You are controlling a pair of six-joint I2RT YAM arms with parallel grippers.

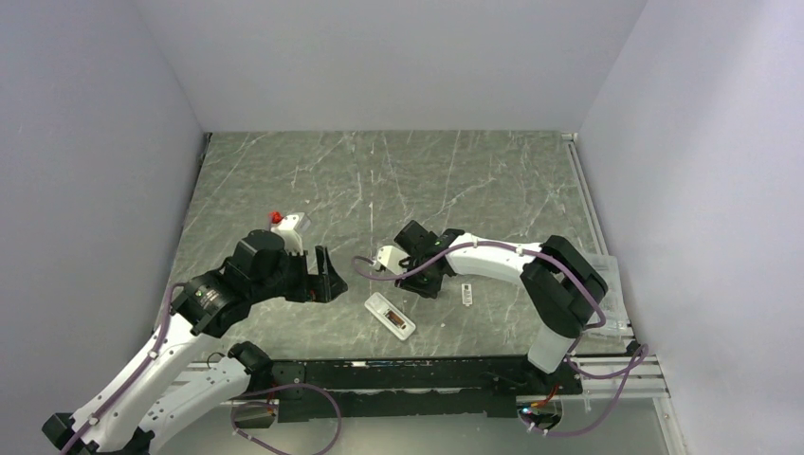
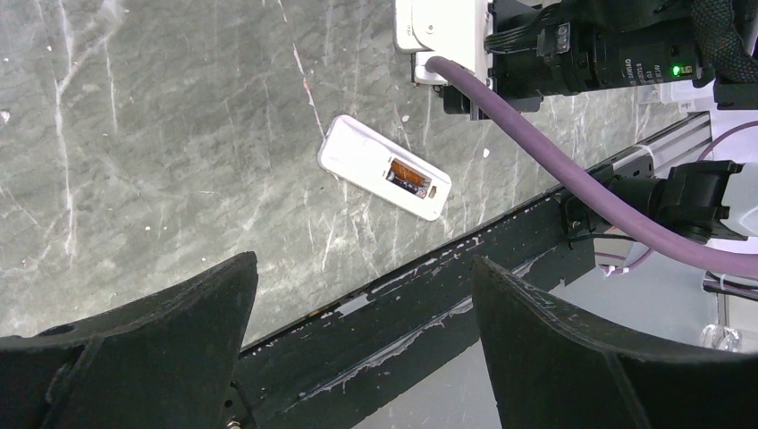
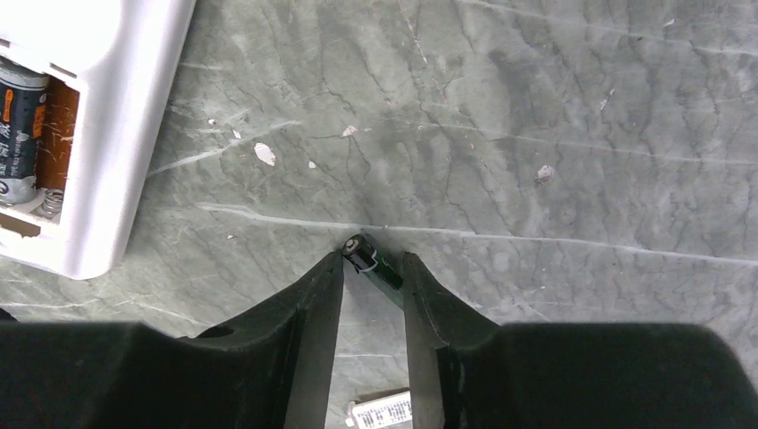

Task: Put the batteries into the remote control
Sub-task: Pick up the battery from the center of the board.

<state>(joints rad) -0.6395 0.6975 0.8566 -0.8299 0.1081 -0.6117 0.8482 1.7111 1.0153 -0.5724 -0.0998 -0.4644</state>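
We see the right gripper (image 3: 374, 261) closing on one battery (image 3: 365, 255), between its fingertips low over the table (image 1: 284, 171) and near the remote (image 3: 89, 134), which lies flat by the near edge. A second battery (image 3: 20, 125) sits in its open recess. The left gripper (image 2: 362, 268) hangs nearby, jaws wide apart, holding nothing.

Two batteries (image 3: 372, 265); one remote control (image 2: 383, 179); one clear box (image 1: 616, 284)
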